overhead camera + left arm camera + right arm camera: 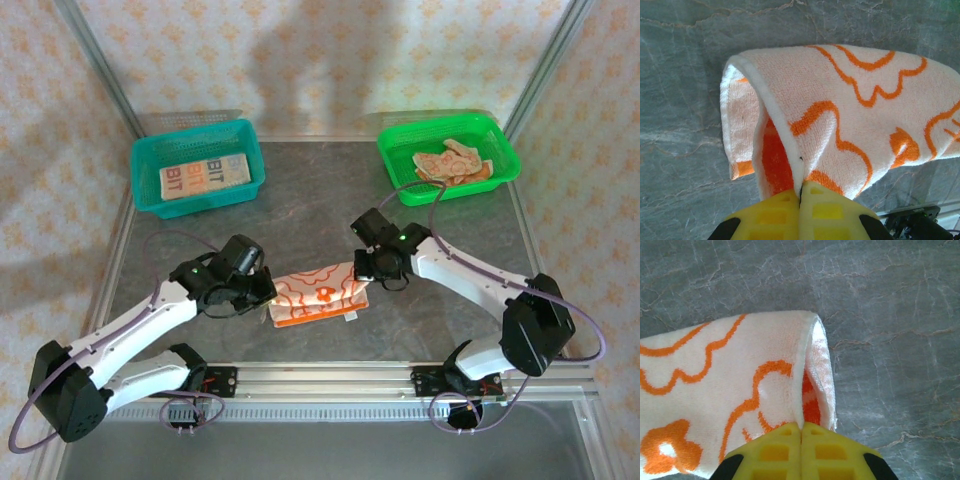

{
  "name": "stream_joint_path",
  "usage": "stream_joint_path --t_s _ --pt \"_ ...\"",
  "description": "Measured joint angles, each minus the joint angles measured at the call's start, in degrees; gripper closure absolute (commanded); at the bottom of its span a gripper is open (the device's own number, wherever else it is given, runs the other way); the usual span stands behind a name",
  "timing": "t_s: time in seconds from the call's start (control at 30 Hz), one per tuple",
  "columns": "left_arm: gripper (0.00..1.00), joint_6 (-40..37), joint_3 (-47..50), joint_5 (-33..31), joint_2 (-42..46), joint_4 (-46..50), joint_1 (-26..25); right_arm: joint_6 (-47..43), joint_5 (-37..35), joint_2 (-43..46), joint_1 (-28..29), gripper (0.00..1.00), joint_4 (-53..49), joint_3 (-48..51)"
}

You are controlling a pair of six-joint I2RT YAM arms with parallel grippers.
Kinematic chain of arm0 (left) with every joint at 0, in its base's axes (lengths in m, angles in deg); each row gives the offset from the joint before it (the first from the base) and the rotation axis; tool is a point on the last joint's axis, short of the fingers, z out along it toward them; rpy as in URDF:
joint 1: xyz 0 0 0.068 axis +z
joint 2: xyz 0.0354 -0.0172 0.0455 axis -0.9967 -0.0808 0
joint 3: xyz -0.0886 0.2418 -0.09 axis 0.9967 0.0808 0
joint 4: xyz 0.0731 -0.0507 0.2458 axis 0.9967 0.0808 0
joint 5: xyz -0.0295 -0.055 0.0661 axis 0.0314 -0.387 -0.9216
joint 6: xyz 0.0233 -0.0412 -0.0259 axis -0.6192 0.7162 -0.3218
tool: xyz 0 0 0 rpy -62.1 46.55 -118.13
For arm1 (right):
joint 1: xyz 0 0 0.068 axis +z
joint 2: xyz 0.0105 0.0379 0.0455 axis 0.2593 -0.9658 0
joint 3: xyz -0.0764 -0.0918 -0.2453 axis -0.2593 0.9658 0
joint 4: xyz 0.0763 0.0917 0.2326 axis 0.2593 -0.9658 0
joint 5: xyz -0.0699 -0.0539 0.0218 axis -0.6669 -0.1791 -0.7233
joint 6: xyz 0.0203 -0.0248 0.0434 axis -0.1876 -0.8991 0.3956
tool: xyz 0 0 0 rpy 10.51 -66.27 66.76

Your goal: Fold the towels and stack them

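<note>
Towel (318, 296), cream with orange line print, lies near the front middle of the table (300, 200) in the top view. It spans the gap between the two arms. The left gripper (268, 290) meets its left end and the right gripper (362, 272) its upper right corner, which sits raised. At the rear left, a teal basket (140, 165) holds a flat lettered towel (205, 175). At the rear right, a green basket (505, 150) holds a crumpled towel (452, 163). Both baskets stand well apart from the grippers, and nothing lies between them and the work area.

Left wrist view: the left gripper (801, 187) has its yellow fingers pressed together on the towel (850, 95) edge. The cloth arches up and over above the table (685, 60), with a solid orange underside showing inside the fold.

Right wrist view: the right gripper (801, 426) is likewise clamped tight on the towel (715, 385) edge. The doubled end curls open beside it, and bare table (890, 315) lies beyond.
</note>
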Motion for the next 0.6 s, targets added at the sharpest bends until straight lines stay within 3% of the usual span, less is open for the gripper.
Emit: stream_joint_path --t_s 0.37,0.53,0.6 --pt "0.99 1.5 9.0 2.3 -3.2 -4.2 -0.6 0.1 2.0 -2.8 0.0 1.0 3.3 5.3" --pt "0.86 1.2 10.7 3.0 -8.7 -8.2 -0.6 0.1 2.6 -6.0 0.0 1.0 6.5 8.1" --pt "0.72 1.1 10.7 3.0 -10.0 -9.0 -0.6 0.0 2.6 -6.8 0.0 1.0 7.4 8.6"
